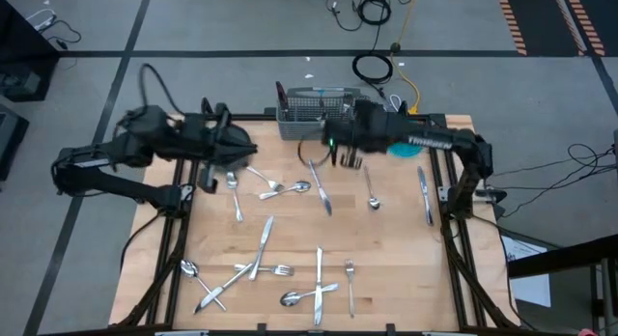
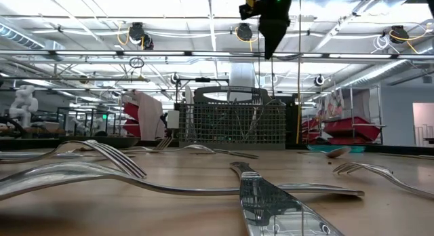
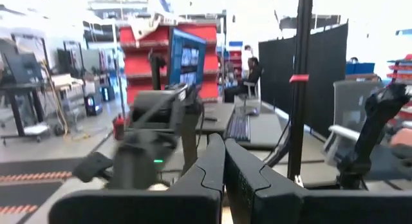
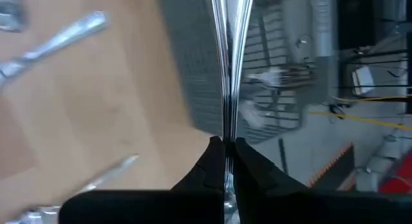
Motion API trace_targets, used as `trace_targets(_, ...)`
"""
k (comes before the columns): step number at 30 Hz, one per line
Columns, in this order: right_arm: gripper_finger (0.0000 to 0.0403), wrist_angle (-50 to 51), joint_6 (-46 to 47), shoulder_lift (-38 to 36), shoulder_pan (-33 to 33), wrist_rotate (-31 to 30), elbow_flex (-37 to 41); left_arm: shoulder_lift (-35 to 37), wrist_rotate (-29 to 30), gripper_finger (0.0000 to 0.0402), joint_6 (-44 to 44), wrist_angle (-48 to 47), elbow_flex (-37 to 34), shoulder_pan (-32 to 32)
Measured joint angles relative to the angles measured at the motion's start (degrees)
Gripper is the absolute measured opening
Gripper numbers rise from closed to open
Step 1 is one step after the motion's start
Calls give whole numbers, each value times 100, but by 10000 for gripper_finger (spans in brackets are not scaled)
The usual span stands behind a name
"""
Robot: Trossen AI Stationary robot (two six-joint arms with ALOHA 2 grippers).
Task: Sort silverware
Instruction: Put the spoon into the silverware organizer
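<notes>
The right end effector, closed on a silverware piece, carries it toward the mesh caddy, needing alignment above a compartment.

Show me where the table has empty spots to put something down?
The table is bare between the spoon and the near edge, right of the small fork. Another bare patch lies at the left edge, below the left gripper. The near-left silverware is crowded, as is the middle near the caddy, where the right gripper holds a utensil.
</notes>
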State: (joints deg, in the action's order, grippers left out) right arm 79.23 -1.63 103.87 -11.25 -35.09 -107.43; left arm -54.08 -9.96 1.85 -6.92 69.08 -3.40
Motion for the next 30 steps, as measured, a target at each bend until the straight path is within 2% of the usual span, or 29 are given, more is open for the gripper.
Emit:
trace_targets(2, 0, 391, -376, 279, -262, -38, -528, 136, 0, 11, 1, 1, 0, 0)
trace_targets(5, 0, 1065, -971, 908, -496, -564, -1452, 285, 81, 11, 2, 2, 0, 0)
trace_targets(9, 0, 1008, -2239, 1642, -559, -1259, -2390, 394, 251, 11, 2, -5, 0, 0)
trace_targets(11, 0, 1041, -2852, 2030, -507, -1843, -2767, 424, 314, 11, 4, -6, 0, -2)
trace_targets(14, 0, 1043, -3933, 2379, -468, -2691, -2623, 432, 347, 11, 4, -4, 0, -2)
trace_targets(17, 0, 857, -4133, 2684, -487, -3012, -2609, 432, 348, 11, 4, -18, -1, 0)
trace_targets(20, 0, 369, -4218, 2907, -581, -4015, -2615, 432, 348, 11, 4, -28, -2, 0)
trace_targets(26, 0, -688, -5355, 2997, -621, -3915, -2613, 440, 348, 11, 7, -275, -4, 0)
trace_targets(30, 0, -1006, -5906, 3008, -579, -3487, -2613, 441, 348, 11, 7, -509, -4, -1)
